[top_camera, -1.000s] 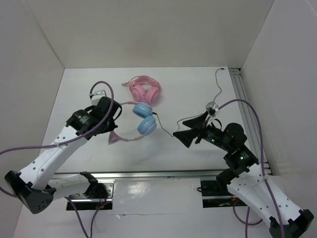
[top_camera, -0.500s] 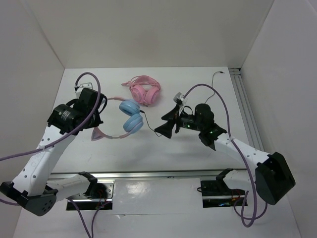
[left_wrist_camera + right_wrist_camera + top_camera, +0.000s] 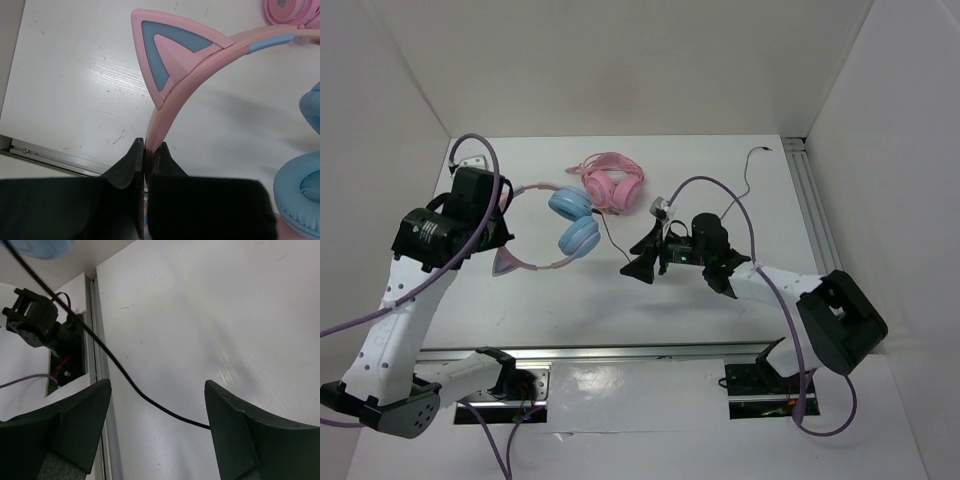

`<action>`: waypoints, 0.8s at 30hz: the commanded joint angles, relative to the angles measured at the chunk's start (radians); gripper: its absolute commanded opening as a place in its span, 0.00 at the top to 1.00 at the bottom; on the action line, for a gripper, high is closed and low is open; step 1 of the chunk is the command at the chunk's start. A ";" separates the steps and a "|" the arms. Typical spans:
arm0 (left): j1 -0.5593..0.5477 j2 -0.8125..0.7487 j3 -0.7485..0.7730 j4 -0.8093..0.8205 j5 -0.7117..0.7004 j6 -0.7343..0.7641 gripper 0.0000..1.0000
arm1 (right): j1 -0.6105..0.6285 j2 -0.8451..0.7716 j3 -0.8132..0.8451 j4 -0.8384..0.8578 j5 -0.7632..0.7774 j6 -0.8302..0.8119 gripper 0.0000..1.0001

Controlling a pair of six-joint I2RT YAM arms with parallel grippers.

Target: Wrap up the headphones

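Note:
The headphones have two light blue ear cups (image 3: 576, 237) and a pink cat-ear headband (image 3: 530, 267). My left gripper (image 3: 504, 214) is shut on the headband and holds the headphones off the table at the left. In the left wrist view the fingers (image 3: 131, 162) pinch the band just below a cat ear (image 3: 170, 55), with a blue cup (image 3: 300, 192) at the right. The thin black cable (image 3: 608, 236) runs from the cups towards my right gripper (image 3: 639, 255), which is open. In the right wrist view the cable (image 3: 134, 385) passes between the spread fingers of the gripper (image 3: 157, 392) without being gripped.
All-pink headphones (image 3: 613, 184) lie at the back centre, just behind the blue cups; they also show in the left wrist view (image 3: 295, 12). The cable's far end trails to the back right (image 3: 760, 152). A metal rail (image 3: 620, 352) runs along the near edge, white walls on three sides.
My left arm has carried the headphones left and towards the back. My right arm has reached left across the table, its open fingers now around the cable close to the cups.

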State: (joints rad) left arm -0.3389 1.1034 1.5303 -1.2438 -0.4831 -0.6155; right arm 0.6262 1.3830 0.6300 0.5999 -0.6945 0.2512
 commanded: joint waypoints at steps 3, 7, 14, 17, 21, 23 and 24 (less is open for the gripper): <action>0.043 -0.027 0.060 0.038 0.040 0.011 1.00 | 0.015 0.097 0.068 0.123 -0.019 -0.015 0.25; 0.063 -0.027 0.060 0.050 0.052 0.011 1.00 | 0.015 0.203 0.097 0.182 -0.028 0.005 0.33; 0.094 -0.017 0.051 0.060 0.054 0.010 1.00 | 0.015 0.243 0.080 0.259 0.009 0.023 0.84; 0.103 -0.017 0.025 0.085 0.041 0.010 1.00 | 0.024 0.222 0.066 0.232 0.058 0.014 1.00; 0.103 0.004 -0.033 0.116 -0.078 -0.027 1.00 | 0.087 0.055 0.056 0.028 0.287 -0.070 1.00; 0.103 0.027 -0.088 0.127 -0.190 -0.055 1.00 | 0.179 -0.077 0.047 -0.124 0.552 -0.134 1.00; 0.080 0.027 -0.088 0.127 -0.215 -0.055 1.00 | 0.214 -0.116 0.056 -0.176 0.654 -0.147 1.00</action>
State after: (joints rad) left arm -0.2440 1.1130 1.4612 -1.1950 -0.5571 -0.6151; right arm 0.7330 1.4425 0.6785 0.5671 -0.3962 0.2070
